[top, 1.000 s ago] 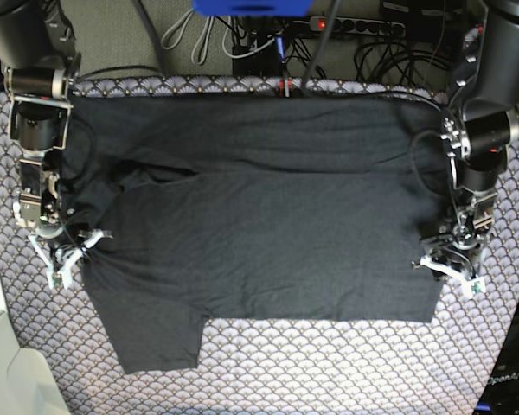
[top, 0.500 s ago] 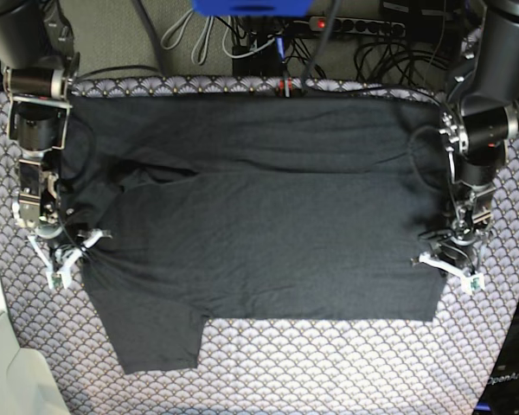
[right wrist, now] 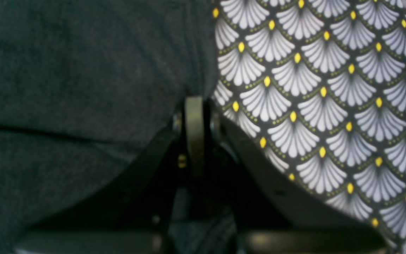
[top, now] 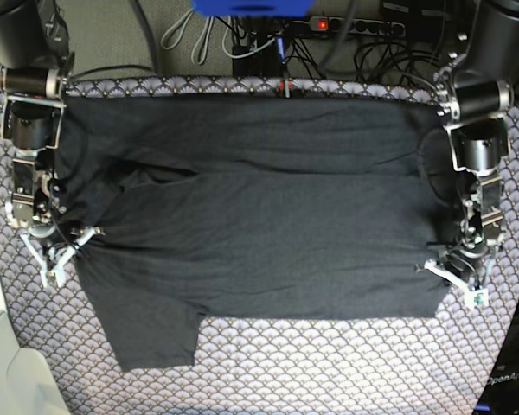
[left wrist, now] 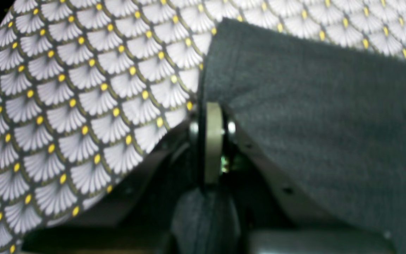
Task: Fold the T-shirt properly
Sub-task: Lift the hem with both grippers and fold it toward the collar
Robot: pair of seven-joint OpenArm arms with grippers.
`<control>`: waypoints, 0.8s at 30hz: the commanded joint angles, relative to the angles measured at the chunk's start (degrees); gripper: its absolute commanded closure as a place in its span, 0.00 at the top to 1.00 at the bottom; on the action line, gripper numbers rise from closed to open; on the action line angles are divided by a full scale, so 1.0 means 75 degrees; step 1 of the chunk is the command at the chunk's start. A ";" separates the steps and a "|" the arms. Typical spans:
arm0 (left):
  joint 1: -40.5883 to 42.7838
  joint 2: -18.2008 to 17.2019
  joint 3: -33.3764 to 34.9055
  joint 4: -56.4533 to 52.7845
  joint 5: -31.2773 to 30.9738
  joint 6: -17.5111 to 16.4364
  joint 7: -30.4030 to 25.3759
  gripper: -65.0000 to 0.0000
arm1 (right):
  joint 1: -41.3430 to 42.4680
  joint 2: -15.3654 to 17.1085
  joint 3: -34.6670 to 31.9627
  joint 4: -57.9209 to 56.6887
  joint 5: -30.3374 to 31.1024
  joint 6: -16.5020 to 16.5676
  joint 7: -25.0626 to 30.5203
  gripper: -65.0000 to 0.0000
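The dark T-shirt [top: 268, 216] lies spread flat and sideways on the scallop-print cloth [top: 329, 372], with one sleeve [top: 156, 333] pointing to the front edge. My left gripper [top: 452, 278] sits at the shirt's right edge near its front corner. In the left wrist view it [left wrist: 213, 106] is shut on the shirt's edge [left wrist: 330, 123]. My right gripper [top: 65, 252] sits at the shirt's left edge above the sleeve. In the right wrist view it [right wrist: 194, 100] is shut at the shirt's edge [right wrist: 83, 70]. No logo shows.
The patterned cloth shows bare along the front and both sides [left wrist: 83, 106] [right wrist: 330, 106]. Cables and a power strip [top: 363, 26] lie behind the table. A white object [top: 0, 363] stands at the front left corner.
My left gripper has closed on the shirt's right edge and risen a little. My right gripper has shifted slightly left. The shirt looks pulled a little wider and flatter.
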 commanded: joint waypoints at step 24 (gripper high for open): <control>0.0964 0.0018 -0.0983 0.2438 -0.0060 -0.0010 0.1157 0.01 | -0.2070 -0.0069 0.1428 0.4101 0.0438 0.0539 -0.0378 0.00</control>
